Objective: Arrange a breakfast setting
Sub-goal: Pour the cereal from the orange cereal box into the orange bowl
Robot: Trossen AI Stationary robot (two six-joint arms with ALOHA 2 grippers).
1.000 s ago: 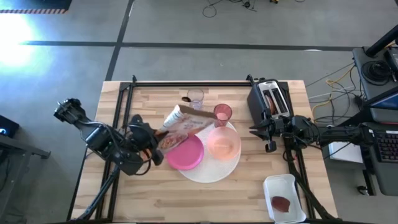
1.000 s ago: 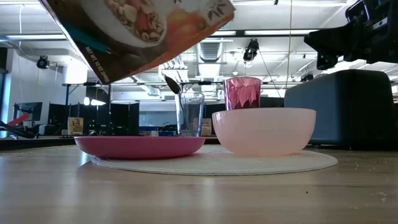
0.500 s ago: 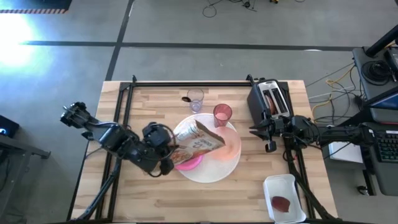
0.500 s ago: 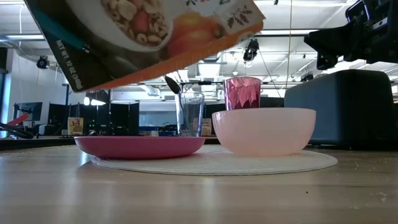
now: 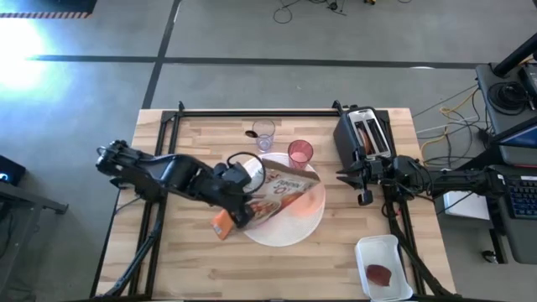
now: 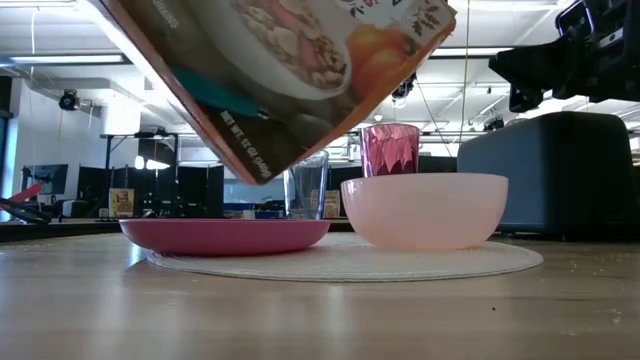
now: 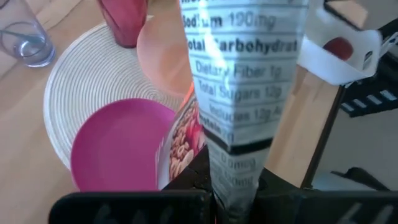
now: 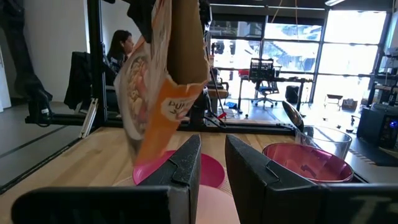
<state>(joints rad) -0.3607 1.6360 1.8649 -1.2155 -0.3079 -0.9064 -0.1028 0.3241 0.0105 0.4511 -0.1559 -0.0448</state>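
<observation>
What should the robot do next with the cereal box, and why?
Probably tip the orange cereal box a little further over the peach bowl. The left gripper is shut on the box, holding it tilted in the air above the magenta plate and the bowl's edge, and nothing is falling from it yet. The right gripper waits beside the toaster.

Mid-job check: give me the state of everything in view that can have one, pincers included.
orange cereal box: held in the air, tilted over the mat
left pincer: shut on the box
right pincer: open, by the toaster
peach bowl: upright, on the mat
translucent pink cup: upright
small clear glass: upright, spoon inside
magenta plate: flat on the mat
</observation>
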